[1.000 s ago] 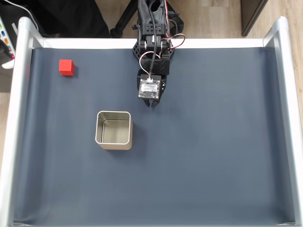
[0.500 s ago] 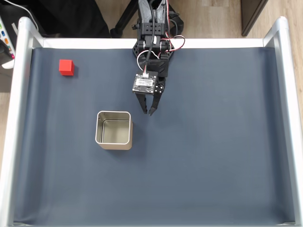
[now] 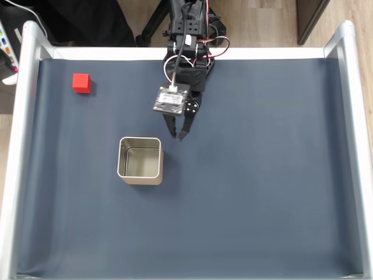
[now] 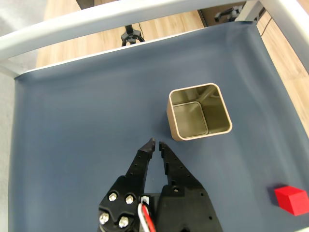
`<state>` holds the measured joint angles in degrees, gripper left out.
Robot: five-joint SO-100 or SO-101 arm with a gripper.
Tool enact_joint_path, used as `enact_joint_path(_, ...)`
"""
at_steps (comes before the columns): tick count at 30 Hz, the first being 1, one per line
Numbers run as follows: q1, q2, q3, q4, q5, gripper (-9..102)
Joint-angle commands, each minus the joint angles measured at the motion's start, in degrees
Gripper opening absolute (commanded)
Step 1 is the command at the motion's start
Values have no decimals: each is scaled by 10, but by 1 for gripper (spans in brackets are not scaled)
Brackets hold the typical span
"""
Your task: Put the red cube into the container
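The red cube [image 3: 81, 83] sits on the dark mat near the far left corner in the fixed view; the wrist view has it at the lower right [image 4: 291, 199]. The container [image 3: 140, 139] is a square silver tin standing upright and empty left of centre, also visible in the wrist view [image 4: 172, 123]. My gripper [image 3: 176, 136] hangs above the mat just right of the tin's far right corner, well away from the cube. In the wrist view the gripper [image 4: 155, 143] has its fingertips almost touching, with nothing between them.
Silver rails [image 3: 23, 146] frame the dark mat on the left, right and far sides. The arm's base [image 3: 187, 29] stands at the far edge, middle. Bare mat spreads to the right and toward the near edge.
The gripper has swung left toward the tin's side and turned at the wrist. Cube and tin have stayed put.
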<state>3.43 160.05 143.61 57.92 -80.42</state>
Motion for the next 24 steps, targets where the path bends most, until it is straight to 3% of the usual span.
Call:
enact_joint_path(1, 42, -47, -96, 63, 15, 0)
enact_joint_path(13, 291, -150, -296, 262, -7, 0)
enact_joint_path(24, 547, -269, -311, 243, -88, 0)
